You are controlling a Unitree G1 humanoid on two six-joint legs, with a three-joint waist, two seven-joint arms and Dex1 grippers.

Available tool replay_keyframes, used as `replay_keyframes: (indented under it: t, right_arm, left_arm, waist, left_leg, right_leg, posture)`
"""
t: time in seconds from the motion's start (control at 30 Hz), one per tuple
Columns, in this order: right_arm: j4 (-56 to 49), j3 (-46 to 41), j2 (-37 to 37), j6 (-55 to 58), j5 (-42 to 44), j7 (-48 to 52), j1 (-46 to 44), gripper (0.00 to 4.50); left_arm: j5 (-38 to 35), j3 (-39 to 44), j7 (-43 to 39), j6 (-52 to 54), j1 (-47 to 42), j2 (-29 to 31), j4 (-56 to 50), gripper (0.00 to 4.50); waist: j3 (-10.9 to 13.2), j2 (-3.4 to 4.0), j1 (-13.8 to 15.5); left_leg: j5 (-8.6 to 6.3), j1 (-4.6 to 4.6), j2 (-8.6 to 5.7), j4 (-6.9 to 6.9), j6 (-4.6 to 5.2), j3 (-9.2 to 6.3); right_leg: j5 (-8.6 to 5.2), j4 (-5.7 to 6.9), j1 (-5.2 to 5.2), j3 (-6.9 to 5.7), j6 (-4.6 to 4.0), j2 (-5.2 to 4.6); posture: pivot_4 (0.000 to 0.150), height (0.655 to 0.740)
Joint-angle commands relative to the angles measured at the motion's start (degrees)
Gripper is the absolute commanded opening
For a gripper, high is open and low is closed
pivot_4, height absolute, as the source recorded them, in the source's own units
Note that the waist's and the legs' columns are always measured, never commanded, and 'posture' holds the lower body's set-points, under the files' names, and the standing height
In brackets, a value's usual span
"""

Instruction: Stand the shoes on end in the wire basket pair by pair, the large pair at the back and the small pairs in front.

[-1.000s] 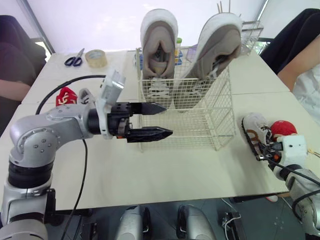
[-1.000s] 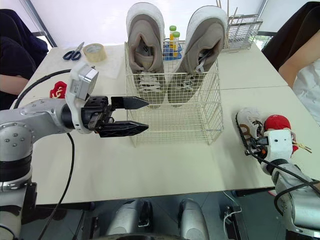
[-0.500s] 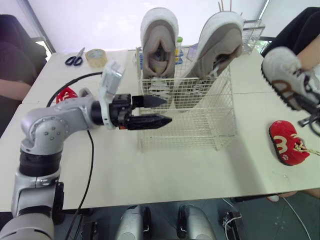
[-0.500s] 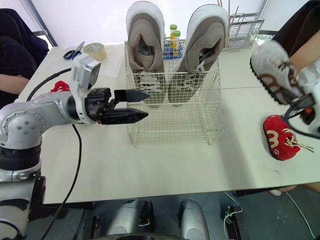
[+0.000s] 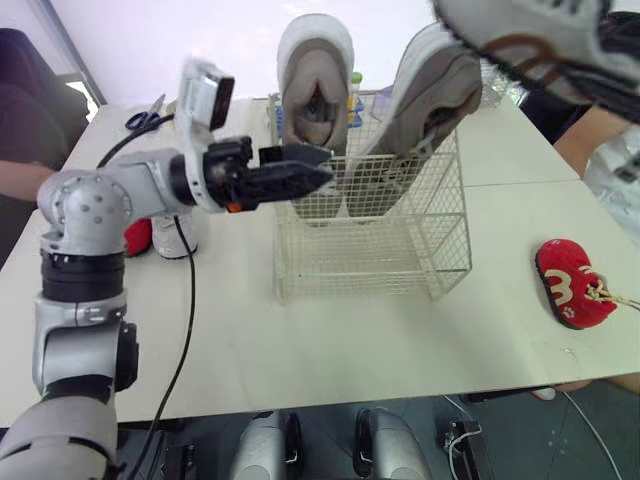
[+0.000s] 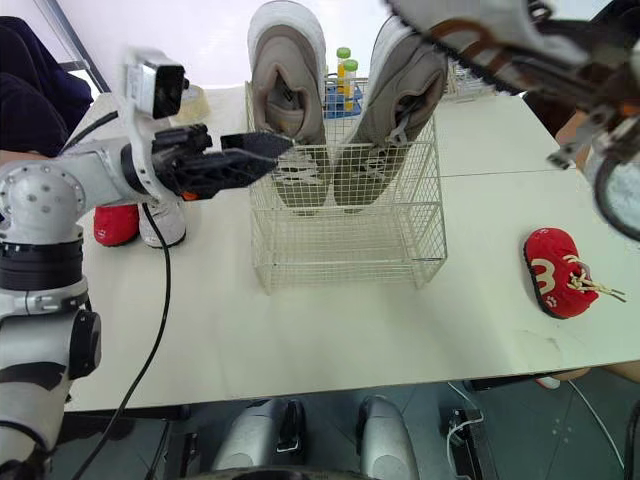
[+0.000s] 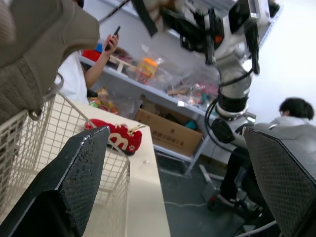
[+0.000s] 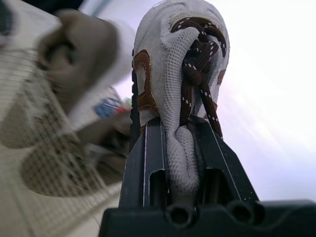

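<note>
The wire basket point(image 5: 372, 262) stands mid-table with two large grey shoes point(image 5: 316, 95) point(image 5: 432, 100) on end along its back. My left gripper point(image 5: 322, 168) hovers open at the basket's front-left top rim, nothing between its fingers point(image 7: 84, 173). My right gripper point(image 8: 180, 128) is shut on a small grey-white shoe with brown laces point(image 6: 480, 35), held high above the basket's right side. A small red shoe point(image 5: 567, 285) lies on the table to the right. Another red shoe point(image 6: 117, 222) and a small white shoe point(image 6: 162, 222) sit to the left under my left arm.
Scissors point(image 5: 147, 112) lie at the back left. Small bottles point(image 6: 345, 70) stand behind the basket, and a second wire rack point(image 5: 505, 60) is at the back right. People sit at the table's left point(image 5: 25, 130) and right point(image 5: 600, 135) sides.
My right gripper has lifted the small grey-white shoe off the table, up and over toward the basket. My left gripper has risen to the basket's top rim, uncovering the two small shoes at left.
</note>
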Motion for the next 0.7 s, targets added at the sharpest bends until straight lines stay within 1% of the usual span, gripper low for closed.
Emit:
replay_keyframes:
  t: [0.03,0.13,0.27,0.47,0.7]
  right_arm:
    - [-0.11,4.23,-1.10,-3.29,0.85,2.98,-5.33,0.06]
    - [1.72,8.34,-0.42,-8.04,-1.01,8.30,-7.11,0.06]
    - [3.84,12.38,0.87,-13.89,-4.30,12.59,-8.08,0.06]
    - [5.17,18.12,3.95,-20.42,-9.06,15.66,-10.51,0.06]
    - [6.10,22.74,7.53,-24.99,-12.65,18.16,-14.08,0.06]
  left_arm:
    - [-1.02,3.13,-1.74,1.71,-3.27,1.78,2.30,4.50]
    - [-1.12,3.94,-1.63,3.35,-4.52,2.27,3.21,4.50]
    - [-1.20,4.87,-0.91,4.84,-4.93,2.38,2.68,4.50]
    - [-1.70,5.88,0.87,6.69,-4.97,1.38,2.48,4.50]
    - [-0.49,4.27,0.77,7.60,-4.21,0.33,1.26,4.50]
  waist:
    - [0.01,-0.01,0.01]
    - [0.07,-0.12,0.04]
    - [0.09,-0.15,0.00]
    - [0.10,-0.14,-0.23]
    - [0.12,-0.15,-0.24]
  left_leg:
    - [0.00,0.00,0.00,0.00,0.00,0.00]
    - [0.00,-0.01,0.00,0.01,0.00,0.01]
    - [0.00,-0.01,-0.01,0.04,0.00,0.04]
    - [0.04,0.00,0.02,0.05,-0.06,0.04]
    - [0.05,0.00,0.01,0.08,-0.09,0.04]
  right_leg:
    - [0.00,0.00,0.00,0.00,0.00,0.00]
    - [0.00,-0.01,0.00,-0.01,0.02,0.00]
    - [0.00,-0.01,0.01,0.00,0.04,-0.02]
    - [0.00,0.04,0.01,-0.01,0.05,-0.01]
    - [-0.01,0.10,0.01,-0.01,0.08,-0.01]
  posture:
    - [0.150,0.7400]
    - [0.150,0.7400]
    - [0.150,0.7400]
    - [0.150,0.7400]
    - [0.150,0.7400]
